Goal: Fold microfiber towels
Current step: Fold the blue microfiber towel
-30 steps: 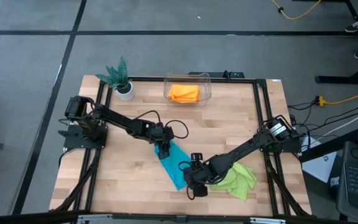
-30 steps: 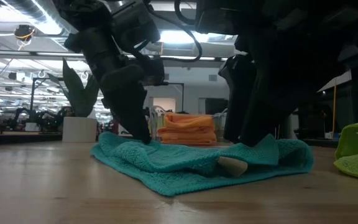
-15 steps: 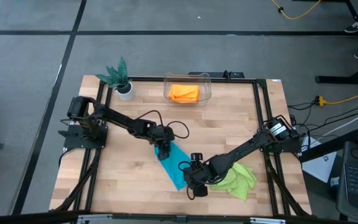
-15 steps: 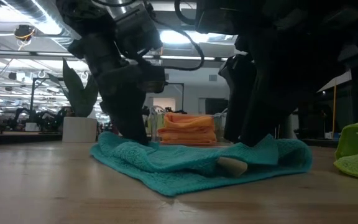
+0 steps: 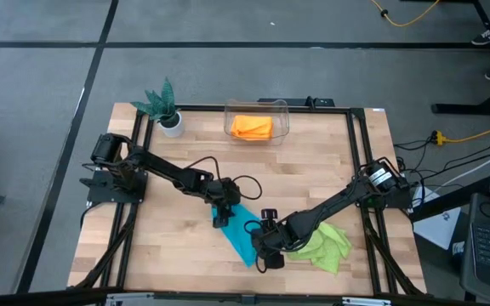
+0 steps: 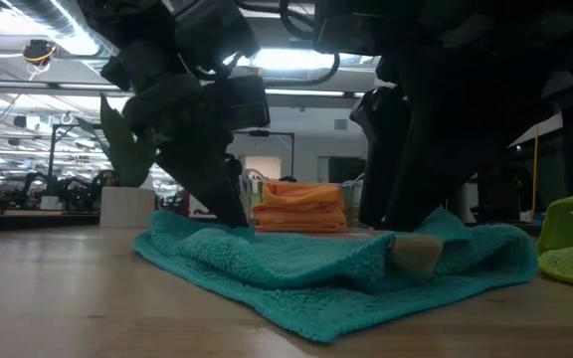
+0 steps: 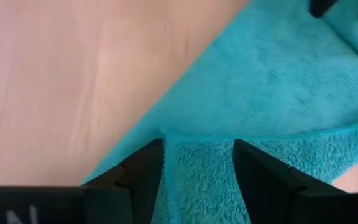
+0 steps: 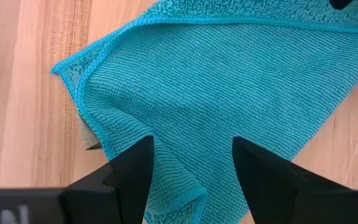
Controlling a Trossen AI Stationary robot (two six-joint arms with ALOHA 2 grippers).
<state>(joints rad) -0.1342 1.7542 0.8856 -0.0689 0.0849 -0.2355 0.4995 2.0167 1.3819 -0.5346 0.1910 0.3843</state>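
High view: I am pressing the left gripper (image 5: 220,212) and right gripper (image 5: 263,240), both standing wide, onto the teal towel (image 5: 242,233) mid-table; I should pinch matching corners so the edges meet squarely.

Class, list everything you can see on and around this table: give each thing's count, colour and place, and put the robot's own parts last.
Teal towel: one, teal-blue, front middle of the table, partly folded, under both pincers.
Green towel: one, lime green, crumpled at the front right, beside the right arm.
Orange towels: orange, folded in a stack inside the bin; count unclear.
Clear bin: one, transparent, back middle of the table.
Plant: one, green in a white pot, back left corner.
Table: one, light wood.
Left pincer: dark, open, on the teal towel's back end.
Right pincer: dark, open, astride the teal towel's front end.
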